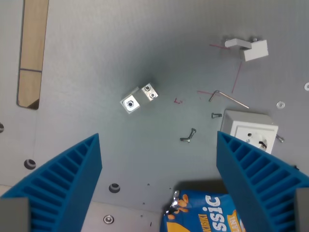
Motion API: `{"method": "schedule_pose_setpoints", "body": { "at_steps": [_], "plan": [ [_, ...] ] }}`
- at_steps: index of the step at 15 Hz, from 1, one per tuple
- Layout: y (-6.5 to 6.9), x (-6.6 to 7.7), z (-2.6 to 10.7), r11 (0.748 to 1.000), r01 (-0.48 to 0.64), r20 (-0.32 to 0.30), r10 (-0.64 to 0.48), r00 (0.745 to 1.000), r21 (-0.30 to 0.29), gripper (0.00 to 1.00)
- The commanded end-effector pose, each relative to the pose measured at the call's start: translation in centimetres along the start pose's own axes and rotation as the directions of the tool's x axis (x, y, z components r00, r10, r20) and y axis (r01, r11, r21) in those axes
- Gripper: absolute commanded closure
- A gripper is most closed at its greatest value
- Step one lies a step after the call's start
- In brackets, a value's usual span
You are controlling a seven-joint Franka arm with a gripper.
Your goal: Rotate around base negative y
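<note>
Wrist view, looking down on a grey metal table (pixel 96 58). We saw the claw (pixel 158 145) spread wide, its two blue ribbed fingers (pixel 67 179) entering from the lower left and lower right of the frame, with bare table between them and nothing held. The task named no single object; the nearest candidate was a pair of small metal blocks (pixel 139 98), lying side by side and touching, just above the centre of the frame and well clear of both fingers. At the right, we noted a white socket box (pixel 248 129) partly hidden behind the right-hand finger, and above it an angled key (pixel 227 98) lying flat. A white bracket (pixel 247 47) sat in the upper right corner. Loose screws (pixel 189 136) lay between the blocks and the socket box. A blue snack bag (pixel 203 212) occupied the bottom edge, between the fingers. A wooden strip (pixel 33 48) showed through a slot at the upper left.
</note>
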State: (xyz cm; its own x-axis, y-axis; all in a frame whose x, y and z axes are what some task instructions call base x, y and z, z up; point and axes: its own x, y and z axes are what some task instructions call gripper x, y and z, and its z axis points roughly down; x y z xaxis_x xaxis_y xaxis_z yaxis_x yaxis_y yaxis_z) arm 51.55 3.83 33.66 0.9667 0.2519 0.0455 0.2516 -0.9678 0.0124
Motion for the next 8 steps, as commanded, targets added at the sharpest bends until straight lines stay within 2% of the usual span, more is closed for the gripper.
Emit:
{"method": "schedule_pose_setpoints", "body": {
  "at_steps": [1, 8],
  "plan": [
    [-0.18, -1.02, 0.06, 0.998, -0.005, -0.197, -0.006, 0.980, -0.055, 0.00],
    [-0.18, -1.02, 0.06, 0.997, -0.011, -0.285, -0.012, 0.959, -0.078, 0.00]
  ]
}}
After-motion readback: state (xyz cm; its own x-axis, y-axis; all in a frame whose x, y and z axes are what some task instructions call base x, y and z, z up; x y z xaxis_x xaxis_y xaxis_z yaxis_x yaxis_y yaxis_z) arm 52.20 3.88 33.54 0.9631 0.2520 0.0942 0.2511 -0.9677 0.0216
